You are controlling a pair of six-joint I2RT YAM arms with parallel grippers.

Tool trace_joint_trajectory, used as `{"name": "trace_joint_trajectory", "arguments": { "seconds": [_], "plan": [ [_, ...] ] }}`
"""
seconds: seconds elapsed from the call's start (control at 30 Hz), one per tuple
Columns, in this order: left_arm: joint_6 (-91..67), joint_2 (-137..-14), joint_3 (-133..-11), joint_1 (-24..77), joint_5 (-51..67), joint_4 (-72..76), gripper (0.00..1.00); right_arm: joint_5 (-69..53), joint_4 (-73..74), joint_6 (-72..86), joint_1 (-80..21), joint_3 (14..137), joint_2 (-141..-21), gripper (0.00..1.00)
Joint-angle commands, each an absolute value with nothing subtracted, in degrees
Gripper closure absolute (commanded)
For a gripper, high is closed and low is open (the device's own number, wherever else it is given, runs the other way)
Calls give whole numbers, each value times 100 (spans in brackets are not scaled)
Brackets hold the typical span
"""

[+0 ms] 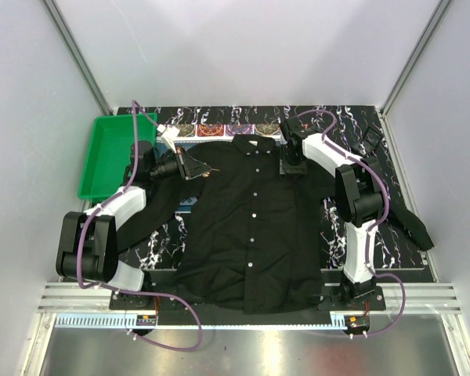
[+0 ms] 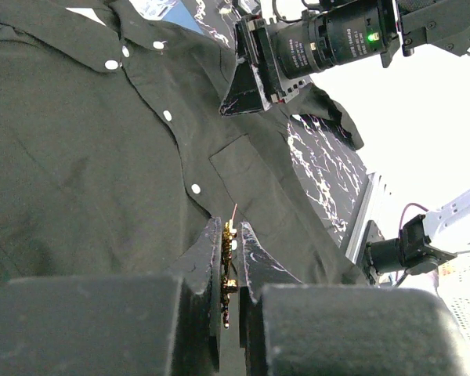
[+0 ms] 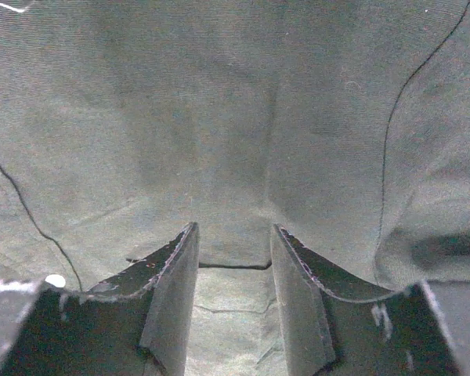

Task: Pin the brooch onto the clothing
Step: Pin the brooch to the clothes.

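**Left wrist view.** Left gripper (image 2: 229, 231), a black two-finger claw, sitting nearest the lens. It is clenching the tiny golden-yellow brooch (image 2: 228, 270) edge-on, with the thin pin pointing out over the large black button-up shirt (image 2: 102, 164) and appearing clear of it. Right gripper (image 2: 251, 74) standing beyond, near the chest pocket (image 2: 247, 168).

**Right wrist view.** Right claw's jaws standing apart, grasping nothing, tips pressing on black cloth.

**Top view.** Shirt lying flat, with one claw working on either side of the collar.

**Risks, as judged.**
- Brooch twisting in the narrow pinch as the pin is meeting cloth.
- Pin catching both shirt layers.
- Cloth bunching if the right claw is anchoring it too loosely.
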State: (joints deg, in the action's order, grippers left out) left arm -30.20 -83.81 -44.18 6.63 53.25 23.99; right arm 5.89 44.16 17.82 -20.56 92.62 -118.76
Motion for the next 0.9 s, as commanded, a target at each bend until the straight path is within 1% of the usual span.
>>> {"name": "trace_joint_trajectory", "arguments": {
  "seconds": [0.0,0.23,0.33,0.4,0.43,0.5,0.53,0.57,0.87],
  "plan": [
    [-2892,-8394,-4588,659,5291,2716,100,782,4386,1899,-2048,9518,-12058,52],
    [-2883,-8420,-4597,659,5309,2751,100,967,4368,1907,-1986,9703,-12392,52],
    [-2821,-8472,-4605,659,5300,2725,100,976,4324,1890,-1986,9738,-12480,54],
    [-2821,-8525,-4606,659,5291,2725,100,958,4298,1872,-1986,9721,-12524,59],
    [-2830,-8543,-4614,659,5291,2742,100,915,4289,1863,-1978,9686,-12542,70],
    [-2865,-8561,-4623,659,5300,2786,100,844,4324,1863,-1960,9668,-12525,85],
    [-2865,-8561,-4632,659,5300,2786,100,792,4368,1872,-1943,9668,-12472,96],
    [-2857,-8561,-4641,659,5309,2777,100,765,4429,1855,-1934,9668,-12428,100],
    [-2786,-8552,-4606,659,5361,2716,100,343,4421,1714,-1934,9457,-11383,100]
  ]
}}
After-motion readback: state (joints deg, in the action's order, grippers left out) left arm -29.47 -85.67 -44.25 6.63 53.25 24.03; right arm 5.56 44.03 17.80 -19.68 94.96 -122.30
